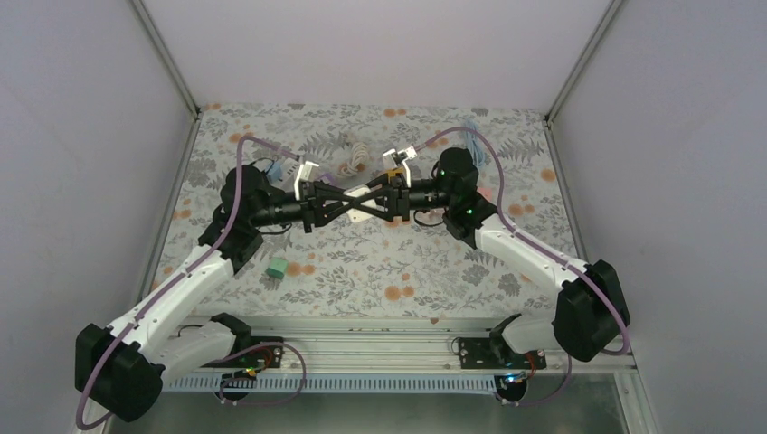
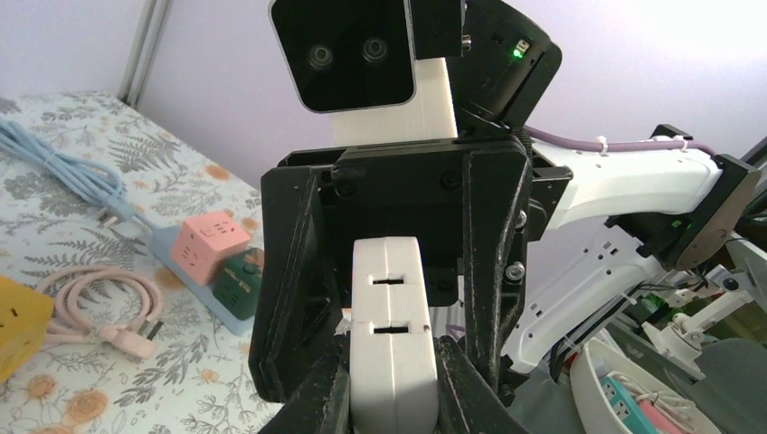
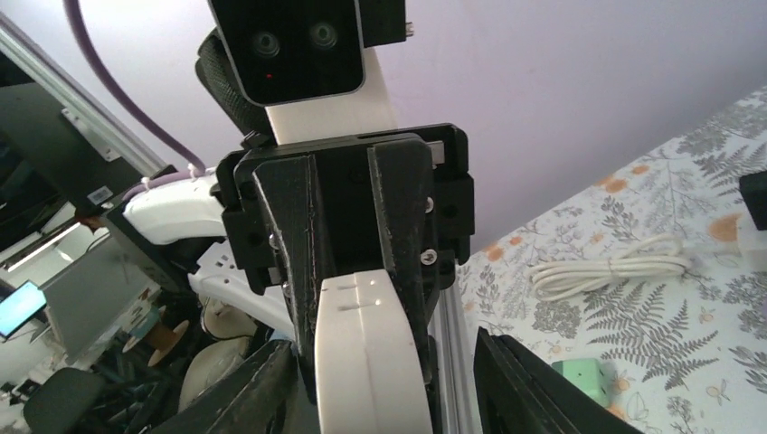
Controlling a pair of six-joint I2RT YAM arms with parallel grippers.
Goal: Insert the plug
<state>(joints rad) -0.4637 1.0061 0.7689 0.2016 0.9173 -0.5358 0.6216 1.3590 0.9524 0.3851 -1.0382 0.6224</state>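
Observation:
A white block (image 2: 391, 325) with two slots in its face hangs above the middle of the table (image 1: 362, 201), between both arms. My left gripper (image 2: 393, 389) is shut on it, a finger pressed on each side of its near end. My right gripper (image 3: 384, 380) comes from the opposite side and straddles the same white block (image 3: 366, 353). Its jaws stand open, with a clear gap on each side of the block. In the top view the left gripper (image 1: 373, 210) and right gripper (image 1: 349, 195) cross over each other. No plug pins show on the white block.
On the table lie a pink cube socket (image 2: 210, 244) and a dark green cube (image 2: 237, 282) on a blue-grey base, a blue cable (image 2: 63, 172), a pink cable (image 2: 99, 307), a yellow cube (image 2: 18, 325), a white cable (image 3: 615, 271) and a light green cube (image 1: 277, 268).

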